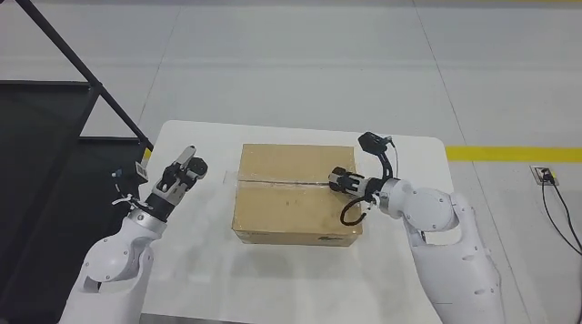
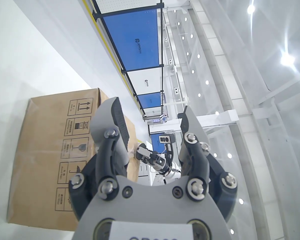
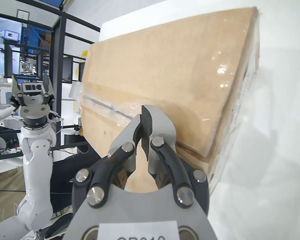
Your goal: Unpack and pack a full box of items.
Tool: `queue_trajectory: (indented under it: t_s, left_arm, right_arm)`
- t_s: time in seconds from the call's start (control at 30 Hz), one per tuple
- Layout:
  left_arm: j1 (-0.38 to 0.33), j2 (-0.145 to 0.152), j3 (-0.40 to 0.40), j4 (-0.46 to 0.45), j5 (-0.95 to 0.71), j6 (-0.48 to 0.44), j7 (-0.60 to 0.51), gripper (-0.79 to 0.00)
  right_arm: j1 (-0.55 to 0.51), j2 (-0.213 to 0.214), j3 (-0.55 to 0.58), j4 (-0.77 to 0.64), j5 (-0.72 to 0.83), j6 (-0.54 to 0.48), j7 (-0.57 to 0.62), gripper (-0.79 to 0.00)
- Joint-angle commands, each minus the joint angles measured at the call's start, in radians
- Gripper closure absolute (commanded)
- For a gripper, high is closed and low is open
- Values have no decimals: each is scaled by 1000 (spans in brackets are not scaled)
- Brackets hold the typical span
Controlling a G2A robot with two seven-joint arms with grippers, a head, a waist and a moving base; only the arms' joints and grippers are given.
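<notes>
Two sets: left fingers [image 2: 103, 118] spread beside box [image 1: 291, 201], right fingers [image 3: 162, 126] pressed together over its tape [image 3: 115, 107].

box [image 1: 296, 195] – brown cardboard | closed, taped seam | upright – mid-table [image 1: 191, 137]

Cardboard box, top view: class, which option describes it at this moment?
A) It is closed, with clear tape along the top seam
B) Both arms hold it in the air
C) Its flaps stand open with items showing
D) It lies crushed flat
A: the cardboard box rests on the white table with its flaps shut, and clear tape runs along the top seam.
</notes>
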Motion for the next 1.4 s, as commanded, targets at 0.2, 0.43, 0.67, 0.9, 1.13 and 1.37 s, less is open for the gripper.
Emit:
queue_trajectory:
  t_s: [0.2,0.43,0.67,0.9,1.13,1.37]
  left_arm:
    - [22,3,-20,8,-25,-21,3,-517]
    - [29,7,-37,12,-38,-23,2,-511]
    - [29,9,-35,14,-41,-24,1,-514]
    - [43,12,-49,13,-56,-34,2,-511]
    - [61,15,-67,10,-76,-44,-3,-511]
    - [89,17,-82,6,-96,-60,-14,-508]
  right_arm:
    - [115,-11,-113,127,13,27,10,0]
    - [199,-20,-181,252,53,12,32,0]
    - [231,-29,-233,294,92,-8,12,0]
    - [293,-50,-315,375,128,-12,-6,0]
    - [373,-81,-401,484,183,-44,-29,0]
    - [471,-132,-503,615,241,-56,-57,0]
